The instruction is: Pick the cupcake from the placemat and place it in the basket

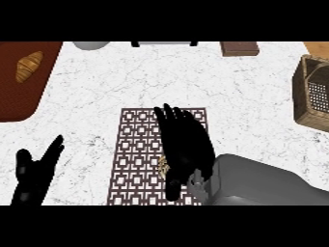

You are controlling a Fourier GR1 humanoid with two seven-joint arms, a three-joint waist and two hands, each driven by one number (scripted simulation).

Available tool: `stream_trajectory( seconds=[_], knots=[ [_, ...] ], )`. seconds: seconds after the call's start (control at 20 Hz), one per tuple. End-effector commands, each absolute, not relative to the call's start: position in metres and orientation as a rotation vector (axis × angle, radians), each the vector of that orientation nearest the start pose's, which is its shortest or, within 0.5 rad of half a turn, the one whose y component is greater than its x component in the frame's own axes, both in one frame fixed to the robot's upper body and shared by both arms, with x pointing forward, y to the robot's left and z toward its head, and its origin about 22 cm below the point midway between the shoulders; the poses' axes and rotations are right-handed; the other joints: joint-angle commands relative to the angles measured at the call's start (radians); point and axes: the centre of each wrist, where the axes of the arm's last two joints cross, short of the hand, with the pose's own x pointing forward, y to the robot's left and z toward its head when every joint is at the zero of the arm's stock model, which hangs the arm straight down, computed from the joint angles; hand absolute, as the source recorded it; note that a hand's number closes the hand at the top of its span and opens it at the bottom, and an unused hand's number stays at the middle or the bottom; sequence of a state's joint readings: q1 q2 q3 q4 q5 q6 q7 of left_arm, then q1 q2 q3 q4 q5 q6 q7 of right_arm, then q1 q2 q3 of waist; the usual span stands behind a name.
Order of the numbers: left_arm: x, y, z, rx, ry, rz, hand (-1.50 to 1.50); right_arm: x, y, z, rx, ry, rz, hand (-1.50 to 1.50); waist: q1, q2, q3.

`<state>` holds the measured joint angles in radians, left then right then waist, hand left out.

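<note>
The left hand (35, 173) rests open at the desk's lower left. Over the placemat (135, 144), the right hand (185, 144) hovers with straight fingers above the mostly hidden cupcake (162, 167), gripping nothing. This looks like the grasping step. Next it should close, lift and travel right to the basket (316, 118).

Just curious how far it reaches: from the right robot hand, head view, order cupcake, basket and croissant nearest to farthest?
1. Cupcake, on the placemat, right beside the right robot hand.
2. Basket, at the right edge.
3. Croissant, far upper left.
</note>
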<state>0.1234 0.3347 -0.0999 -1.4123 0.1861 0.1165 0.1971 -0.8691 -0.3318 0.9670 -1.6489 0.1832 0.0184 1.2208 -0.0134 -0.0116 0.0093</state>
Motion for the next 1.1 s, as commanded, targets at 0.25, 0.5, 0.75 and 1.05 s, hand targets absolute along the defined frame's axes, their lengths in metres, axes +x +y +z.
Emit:
stream_trajectory(
  seconds=[0.25, 0.5, 0.75, 1.05],
  knots=[
    [0.199, 0.300, -0.053, 0.187, -1.018, -0.034, 0.00, 0.237, -0.033, 0.111, -0.738, -0.963, 1.170, -1.50, 0.006, 0.009, -0.010],
    [0.193, 0.297, -0.065, 0.174, -1.016, -0.019, 0.00, 0.234, -0.034, 0.103, -0.744, -0.965, 1.157, -1.50, 0.005, 0.009, -0.010],
    [0.197, 0.298, -0.055, 0.152, -1.002, -0.028, 0.00, 0.248, -0.027, 0.078, -0.746, -0.978, 1.139, -1.50, 0.016, 0.012, -0.010],
    [0.202, 0.300, -0.053, 0.147, -1.002, -0.043, 0.00, 0.232, -0.011, 0.074, -0.751, -0.968, 1.162, -1.50, 0.013, 0.011, -0.010]
  ],
)
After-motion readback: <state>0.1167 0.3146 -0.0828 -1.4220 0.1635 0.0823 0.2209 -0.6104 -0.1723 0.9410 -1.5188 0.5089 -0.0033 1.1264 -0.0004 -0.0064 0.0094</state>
